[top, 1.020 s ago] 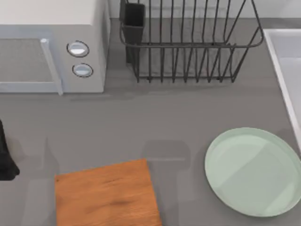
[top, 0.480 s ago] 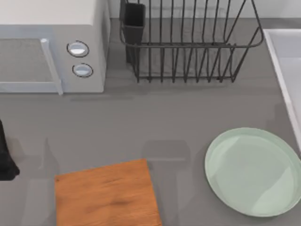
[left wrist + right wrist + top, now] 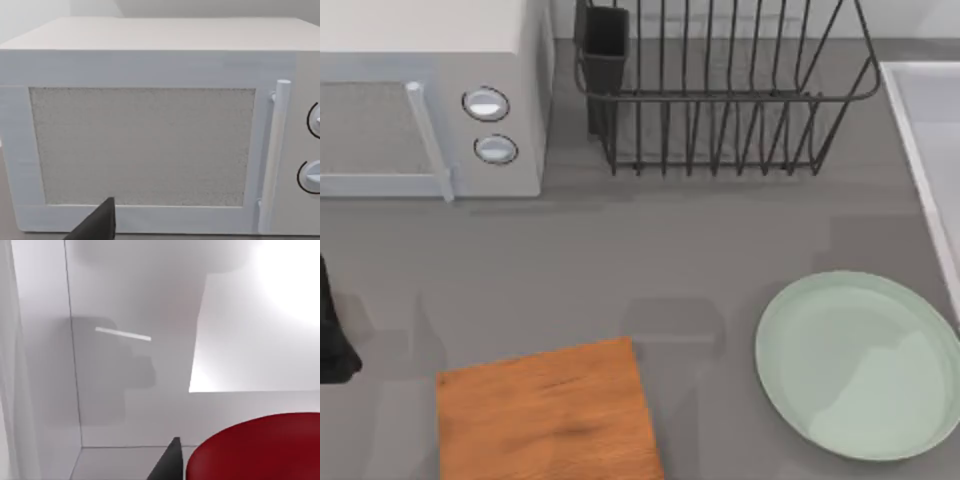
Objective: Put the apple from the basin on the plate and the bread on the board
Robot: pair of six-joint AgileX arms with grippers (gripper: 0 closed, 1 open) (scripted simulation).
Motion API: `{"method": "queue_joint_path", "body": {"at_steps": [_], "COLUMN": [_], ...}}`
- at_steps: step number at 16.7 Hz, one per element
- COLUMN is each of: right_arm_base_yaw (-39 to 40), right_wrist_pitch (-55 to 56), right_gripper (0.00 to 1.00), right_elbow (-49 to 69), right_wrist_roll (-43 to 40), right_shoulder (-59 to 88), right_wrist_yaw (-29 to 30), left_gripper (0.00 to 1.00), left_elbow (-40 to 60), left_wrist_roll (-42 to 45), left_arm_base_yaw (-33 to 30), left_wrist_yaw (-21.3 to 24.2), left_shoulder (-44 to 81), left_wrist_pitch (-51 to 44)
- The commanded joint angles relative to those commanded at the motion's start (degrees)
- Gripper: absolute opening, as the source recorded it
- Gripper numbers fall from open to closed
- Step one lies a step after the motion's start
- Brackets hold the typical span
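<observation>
The glossy red apple [image 3: 255,450] lies close to the camera in the right wrist view, inside the white basin [image 3: 135,390]. One dark fingertip [image 3: 169,462] of my right gripper shows right beside it; contact cannot be made out. From above, the basin's pale rim [image 3: 920,160] runs down the right edge. The mint-green plate [image 3: 860,365] sits bare at the lower right, and the wooden board [image 3: 545,415] lies bare at the lower middle. My left arm [image 3: 332,330] is parked at the far left, with one fingertip [image 3: 100,222] facing the microwave. The bread is out of view.
A white microwave [image 3: 430,100] with its door shut stands at the back left. A black wire dish rack [image 3: 720,90] holding a dark cup [image 3: 605,40] stands at the back middle. Grey countertop [image 3: 650,250] lies between them and the plate.
The shadow lying over the plate has slid toward its lower right. Plate, board and left arm stay where they were.
</observation>
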Motion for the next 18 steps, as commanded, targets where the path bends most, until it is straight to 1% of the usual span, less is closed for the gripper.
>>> {"method": "queue_joint_path", "body": {"at_steps": [4, 13, 18], "right_arm_base_yaw": [7.82, 29.38, 37.35], "right_wrist_pitch": [-3.50, -13.52, -17.48], "right_gripper": [0.00, 0.00, 0.00], "right_elbow": [-0.04, -2.17, -3.12], "right_wrist_roll": [7.89, 28.82, 36.51], "right_shoulder": [-3.89, -11.96, -14.39], "right_wrist_yaw": [0.14, 0.73, 0.80], "left_gripper": [1.00, 1.00, 1.00], "left_elbow": [0.00, 0.00, 0.00], "left_wrist_roll": [0.00, 0.00, 0.00], "left_arm_base_yaw": [0.00, 0.00, 0.00], "left_wrist_yaw": [0.00, 0.00, 0.00], "left_shoulder": [0.00, 0.00, 0.00], "left_wrist_pitch": [0.00, 0.00, 0.00]}}
